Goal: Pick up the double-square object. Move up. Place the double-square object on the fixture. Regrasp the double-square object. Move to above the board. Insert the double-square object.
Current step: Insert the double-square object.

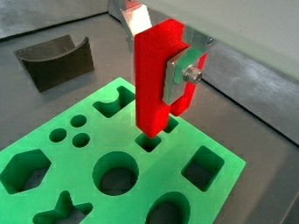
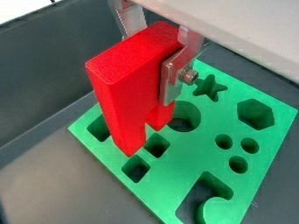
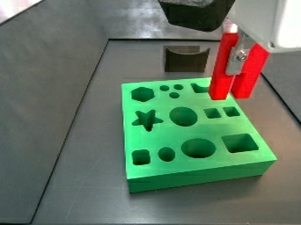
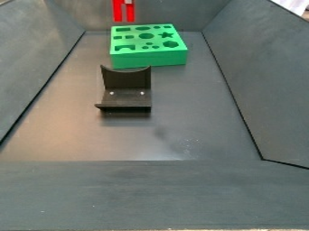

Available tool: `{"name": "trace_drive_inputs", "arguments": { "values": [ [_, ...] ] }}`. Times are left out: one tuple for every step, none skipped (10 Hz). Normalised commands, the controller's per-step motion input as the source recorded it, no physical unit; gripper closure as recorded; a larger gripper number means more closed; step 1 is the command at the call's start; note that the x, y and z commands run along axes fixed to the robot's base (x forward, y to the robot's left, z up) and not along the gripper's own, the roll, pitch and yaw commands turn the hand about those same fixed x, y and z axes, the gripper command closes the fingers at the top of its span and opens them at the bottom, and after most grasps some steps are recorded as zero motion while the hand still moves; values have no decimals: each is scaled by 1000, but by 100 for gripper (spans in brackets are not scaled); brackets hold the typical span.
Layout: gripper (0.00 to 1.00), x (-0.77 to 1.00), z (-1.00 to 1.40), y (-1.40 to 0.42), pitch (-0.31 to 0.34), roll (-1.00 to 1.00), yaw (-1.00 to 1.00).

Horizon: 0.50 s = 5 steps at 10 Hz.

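In a side view we see the large bright green slab-shaped board (image 3: pixel 188 132) with its many cut-out holes lying on the dark grey tabletop (image 3: pixel 70 132), and behind it the small dark fixture (image 3: pixel 182 59) with a curved notch. At the right, the gripper (image 3: pixel 241 60) is closed on the bright red elongated plastic double-square object (image 3: pixel 230 70) and holds it upright. In a wrist view its lower end (image 1: pixel 152 131) hovers above the board, and a silver finger (image 1: pixel 187 74) presses on its side.

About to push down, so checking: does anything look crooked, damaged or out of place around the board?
Nothing stands out. The gripper holds the double-square object upright, its lower end in the air above the board. The fixture stands apart and bare.
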Motion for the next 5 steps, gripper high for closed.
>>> {"name": "trace_drive_inputs", "arguments": {
  "values": [
    [100,349,-489,9,9,94,66],
    [100,300,-463,6,17,100,77],
    [100,209,-426,57,27,91,97],
    [100,49,-360,126,13,94,163],
    [100,0,-60,157,29,0,57]
  ]
}}
